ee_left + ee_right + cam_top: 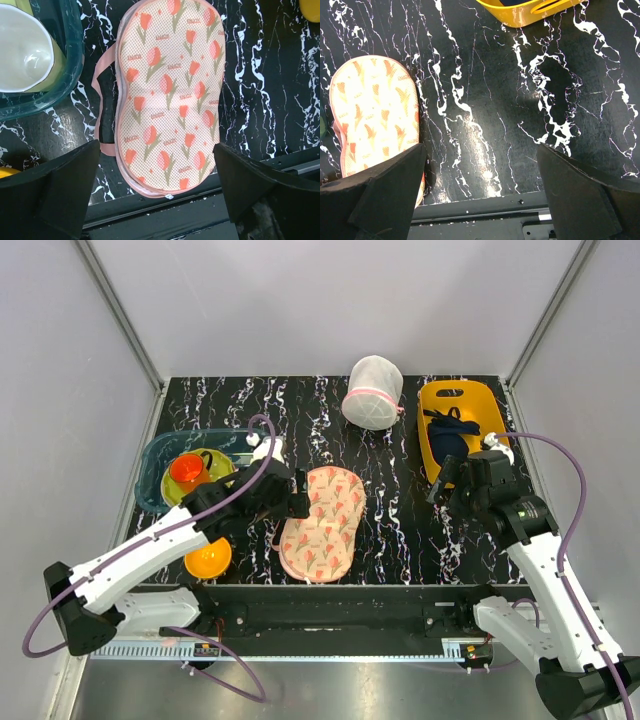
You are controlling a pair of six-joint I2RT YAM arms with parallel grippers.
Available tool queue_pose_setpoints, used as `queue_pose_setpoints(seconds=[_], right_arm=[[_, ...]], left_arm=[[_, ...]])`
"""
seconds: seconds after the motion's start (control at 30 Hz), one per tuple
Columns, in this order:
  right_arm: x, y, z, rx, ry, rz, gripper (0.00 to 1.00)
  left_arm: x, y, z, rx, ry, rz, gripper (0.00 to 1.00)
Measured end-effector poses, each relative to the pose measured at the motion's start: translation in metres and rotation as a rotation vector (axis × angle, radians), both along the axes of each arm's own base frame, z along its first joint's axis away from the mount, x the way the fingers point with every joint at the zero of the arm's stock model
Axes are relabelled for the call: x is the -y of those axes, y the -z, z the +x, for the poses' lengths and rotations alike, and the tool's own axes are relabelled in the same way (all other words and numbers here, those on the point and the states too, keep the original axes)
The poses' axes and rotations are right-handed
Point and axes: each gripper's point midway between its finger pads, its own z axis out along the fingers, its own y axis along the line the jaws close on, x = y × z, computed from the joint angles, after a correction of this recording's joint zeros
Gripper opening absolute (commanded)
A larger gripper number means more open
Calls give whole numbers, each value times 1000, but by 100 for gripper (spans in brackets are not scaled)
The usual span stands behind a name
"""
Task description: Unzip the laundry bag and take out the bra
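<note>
The laundry bag, a round white mesh dome with pink zipper trim, stands at the far middle of the table, zipped shut as far as I can see. The bra does not show. My left gripper is open and empty, hovering over the near end of a flat floral-print peach pad; in the left wrist view the pad lies between the spread fingers. My right gripper is open and empty over bare table, right of the pad; its fingers are wide apart. Both grippers are far from the bag.
A yellow tray at the back right holds a dark navy garment. A teal bin at the left holds a green plate and an orange cup. An orange bowl sits near the front left edge.
</note>
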Motion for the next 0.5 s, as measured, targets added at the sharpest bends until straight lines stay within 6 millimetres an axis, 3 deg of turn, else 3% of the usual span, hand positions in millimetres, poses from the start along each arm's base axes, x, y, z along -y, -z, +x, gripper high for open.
queue_pose_setpoints(seconds=[0.5], right_arm=[[-1,-5,12,35,5,0,100]], left_arm=[[0,12,2,-11,46,75,99]])
